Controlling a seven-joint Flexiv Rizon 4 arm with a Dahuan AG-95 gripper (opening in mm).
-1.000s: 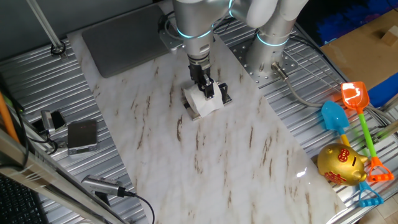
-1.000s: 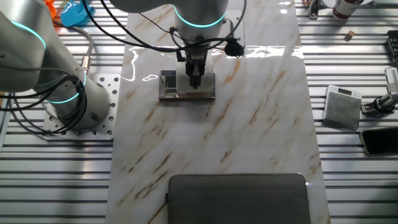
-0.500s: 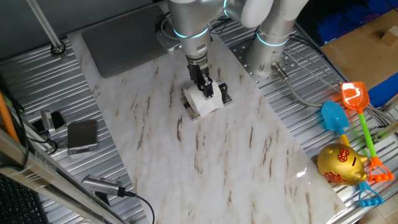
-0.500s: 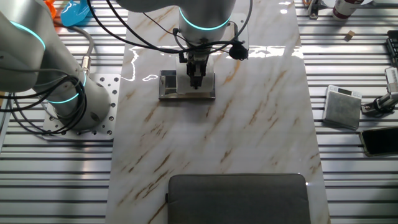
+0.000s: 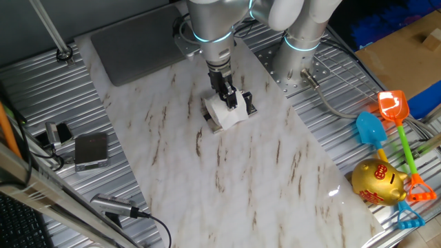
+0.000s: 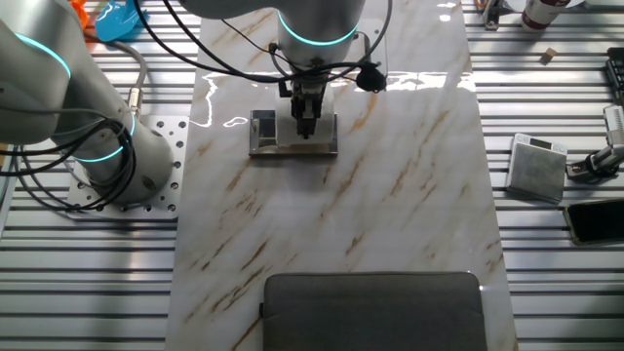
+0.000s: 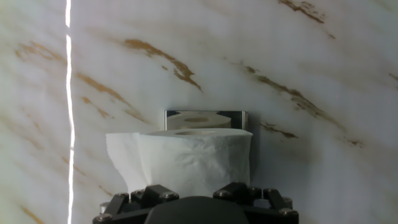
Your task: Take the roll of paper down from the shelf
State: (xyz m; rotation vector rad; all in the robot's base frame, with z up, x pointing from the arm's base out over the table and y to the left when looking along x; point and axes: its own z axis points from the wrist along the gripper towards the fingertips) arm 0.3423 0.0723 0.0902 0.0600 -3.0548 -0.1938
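A marble-patterned table top [image 5: 262,172] carries the shelf [image 6: 263,136] and a grey mat [image 6: 375,310].

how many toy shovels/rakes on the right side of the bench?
2: an orange shovel and a blue shovel beside it. More may lie out of frame.

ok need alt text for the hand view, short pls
A white roll of paper lies on its side right in front of the gripper, hollow core showing and a loose flap hanging at its left. Behind it the shiny metal shelf mirrors the roll's end, all on a white marble-patterned tabletop with brown veins.
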